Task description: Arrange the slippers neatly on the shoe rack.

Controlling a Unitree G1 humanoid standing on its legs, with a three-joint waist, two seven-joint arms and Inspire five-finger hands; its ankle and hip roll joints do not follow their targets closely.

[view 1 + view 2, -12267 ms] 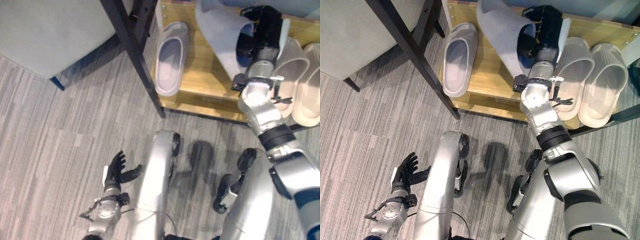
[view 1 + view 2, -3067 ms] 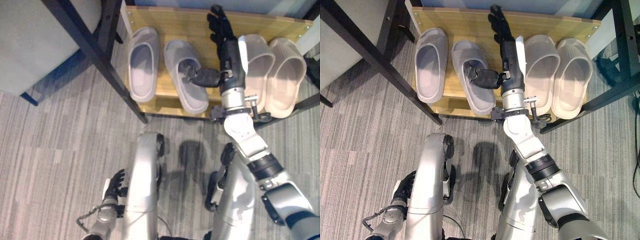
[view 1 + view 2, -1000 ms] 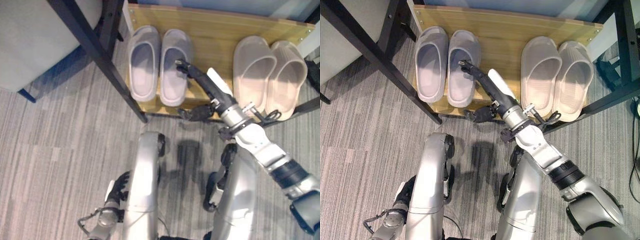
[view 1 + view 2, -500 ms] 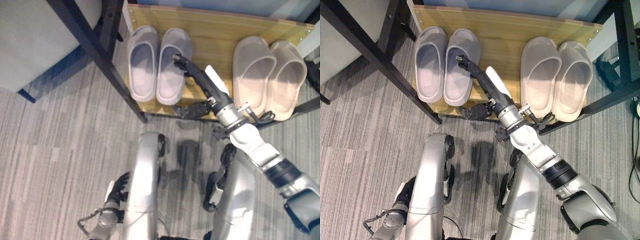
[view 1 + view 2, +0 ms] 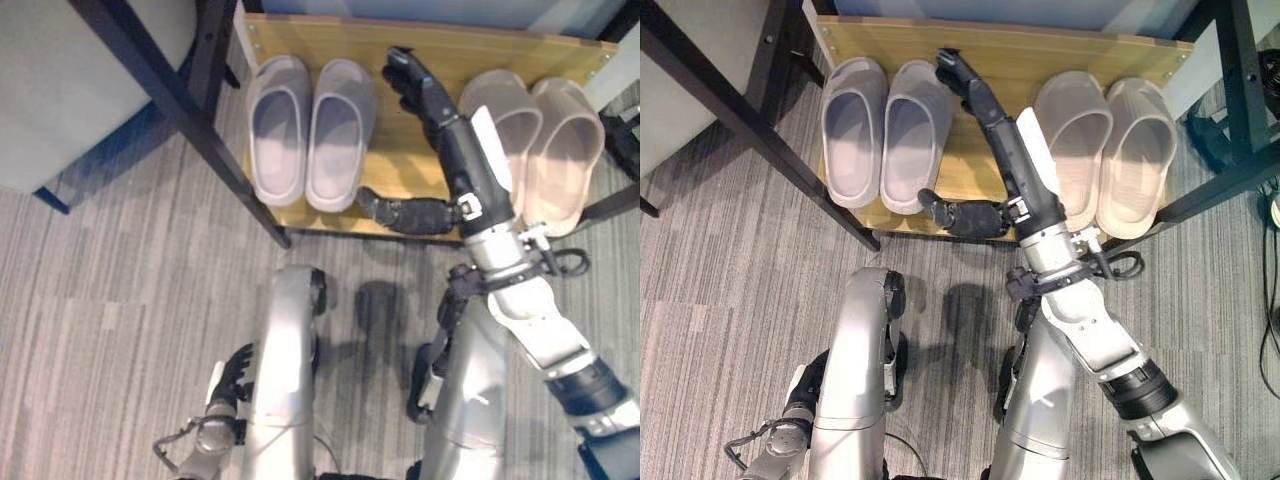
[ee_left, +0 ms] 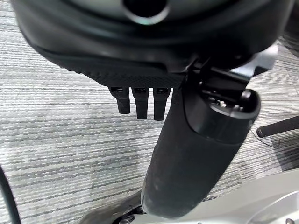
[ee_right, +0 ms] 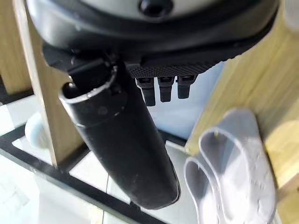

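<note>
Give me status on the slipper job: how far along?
Done: grey pair and beige pair each sit side by side on the wooden rack. In hand: nothing; the right hand hovers open over the bare middle, the left hand hangs low by the carpet. Left: apparently only withdrawing the arm.

No readable text, label, number or sign appears on anything here.
</note>
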